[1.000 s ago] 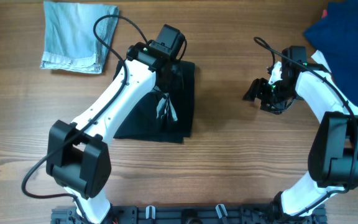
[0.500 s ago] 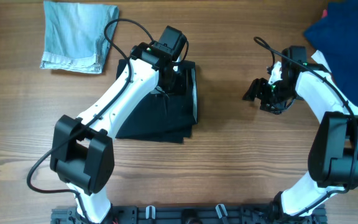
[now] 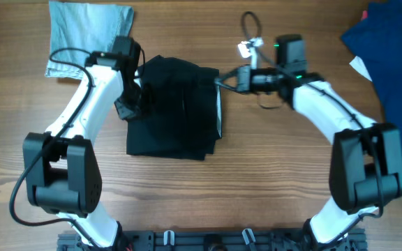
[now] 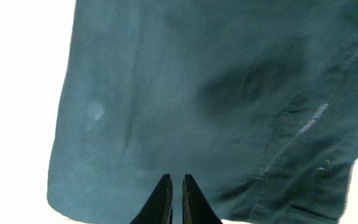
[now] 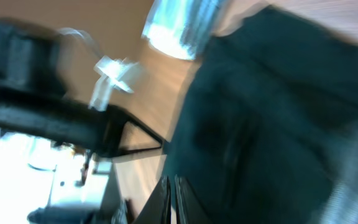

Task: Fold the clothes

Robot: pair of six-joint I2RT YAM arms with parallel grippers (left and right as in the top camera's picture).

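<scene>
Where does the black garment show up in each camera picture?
Overhead: black garment lies just left of centre.
Left wrist: black garment fills nearly the whole picture.
Right wrist: black garment, blurred, covers the right side.
Shared landmark: light blue cloth, top left overhead, top centre right wrist; not in left wrist.

The left arm (image 3: 89, 104) bends up from its base, and the left gripper (image 3: 137, 103) points in toward the middle with its fingers (image 4: 160, 202) pressed close together. The right arm (image 3: 319, 104) stretches far over to the left. The right gripper (image 3: 223, 80) has its fingers (image 5: 161, 202) pinched together too.
</scene>
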